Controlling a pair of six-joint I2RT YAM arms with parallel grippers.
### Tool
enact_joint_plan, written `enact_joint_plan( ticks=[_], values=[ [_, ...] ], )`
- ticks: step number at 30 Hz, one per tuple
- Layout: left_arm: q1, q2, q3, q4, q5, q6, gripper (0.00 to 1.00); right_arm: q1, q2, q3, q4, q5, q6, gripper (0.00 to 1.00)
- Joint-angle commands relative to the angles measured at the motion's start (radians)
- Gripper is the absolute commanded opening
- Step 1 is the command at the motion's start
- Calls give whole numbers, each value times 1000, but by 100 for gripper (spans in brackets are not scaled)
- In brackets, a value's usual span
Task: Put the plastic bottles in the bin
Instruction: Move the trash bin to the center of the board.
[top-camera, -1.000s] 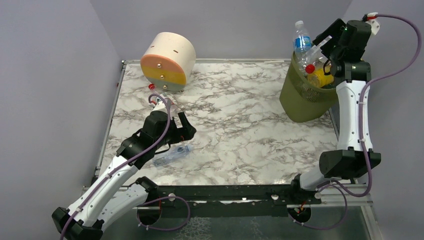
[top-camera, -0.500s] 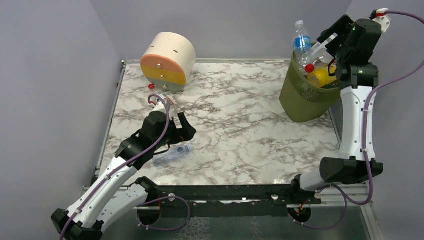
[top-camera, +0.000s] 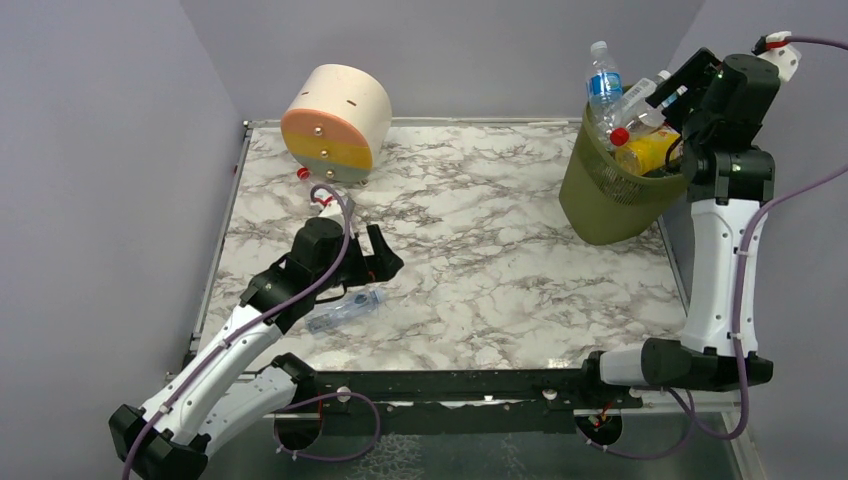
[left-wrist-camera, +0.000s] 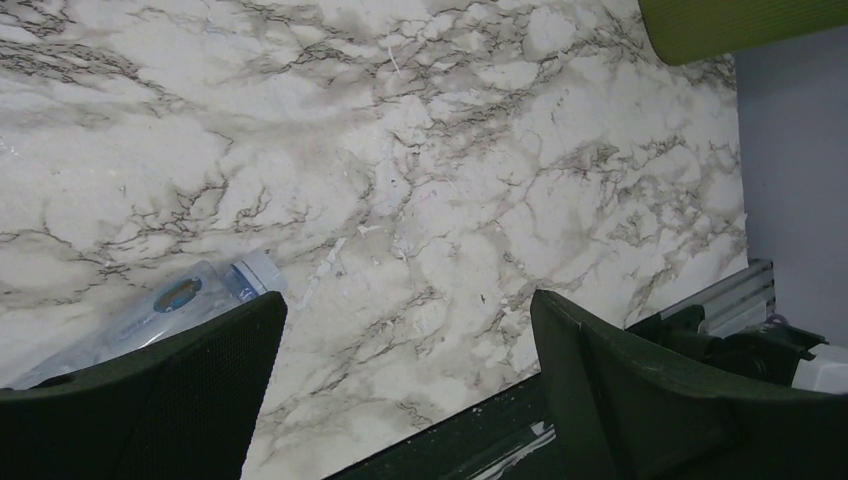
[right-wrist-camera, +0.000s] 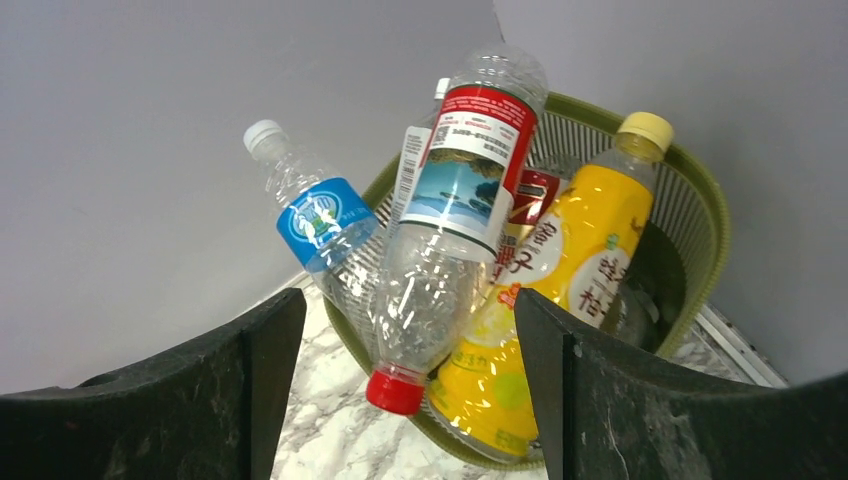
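My left hand: jaws spread wide, nothing between them; a loose bottle lies flat on the marble table, half hidden under one finger, its white cap poking into the gap; so the hand is off centre, with the bottle to one side of it rather than between the fingers. Step in hand, as I judge it: pick this one up; I'd shift the hand sideways until the clear body sits between the fingers, square the jaws across its length, come down, and close on the middle, not the cap end; a thin empty bottle may roll or squirt out. The drawer box is well beyond the hand; leave it alone.

My right hand: jaws apart, holding nothing; just ahead of it the bin, heaped; a blue-label bottle leaning out, a red-label bottle lying cap-down over the near rim, a yellow bottle beside it. The red-label bottle looks perched and might slide out; the next drop should go toward the far side.
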Motion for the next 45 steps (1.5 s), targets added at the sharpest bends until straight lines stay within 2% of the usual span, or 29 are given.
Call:
enact_joint_plan(
  ticks=[1, 10, 19, 28, 34, 38, 45],
  values=[
    [5, 34, -10, 62, 94, 39, 99, -5, -55, -31, -81, 65, -10, 79],
    [5, 59, -18, 113, 180, 59, 99, -5, -145, -126, -186, 104, 29, 77],
    [5, 49, -47, 148, 209, 49, 99, -5, -219, -175, -293, 177, 65, 59],
    [5, 42, -73, 163, 223, 41, 99, -6, -188, -191, -366, 255, 133, 53],
    [5, 33, -84, 164, 221, 43, 99, -10, -144, -206, -338, 313, 154, 52],
    [5, 31, -89, 168, 224, 41, 99, -69, -109, -214, -317, 307, 169, 52],
    [5, 19, -93, 164, 225, 41, 99, -241, -78, -215, -261, 172, 144, 50]
  ],
)
